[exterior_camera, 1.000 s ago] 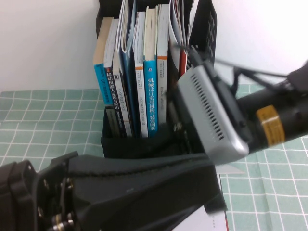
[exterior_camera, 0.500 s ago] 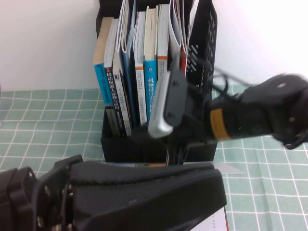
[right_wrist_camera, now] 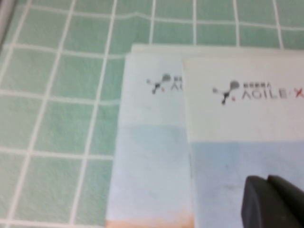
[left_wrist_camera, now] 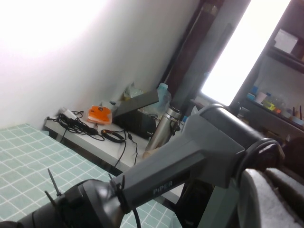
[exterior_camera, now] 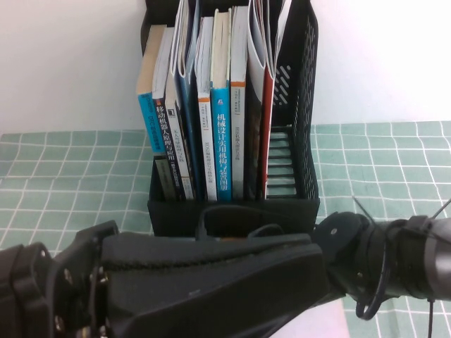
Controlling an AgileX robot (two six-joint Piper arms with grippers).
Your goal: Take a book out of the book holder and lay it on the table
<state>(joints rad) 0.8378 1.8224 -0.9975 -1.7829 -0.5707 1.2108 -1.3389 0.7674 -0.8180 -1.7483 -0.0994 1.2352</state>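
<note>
The black book holder [exterior_camera: 232, 211] stands at the table's back centre with several upright books in it; its rightmost slot [exterior_camera: 285, 158] is bare. In the right wrist view a white and pale-blue book [right_wrist_camera: 237, 156] with a tan stripe lies flat on the green check table [right_wrist_camera: 57, 95], overlapping a second like cover [right_wrist_camera: 152, 166]. My right gripper [right_wrist_camera: 273, 199] is shut just above the upper cover. The right arm [exterior_camera: 380, 260] reaches low in front of the holder. My left arm [exterior_camera: 176, 289] fills the foreground; the left gripper [left_wrist_camera: 280, 199] shows as a large black shape.
A thin red-covered book [exterior_camera: 266, 127] stands beside the bare slot. A white sliver [exterior_camera: 328, 325] shows on the cloth under the arms. Check cloth [exterior_camera: 70, 176] lies to both sides of the holder. A white wall rises behind.
My right arm has swung away from the holder's right slot and come down low in front of it. The left arm has barely moved.
</note>
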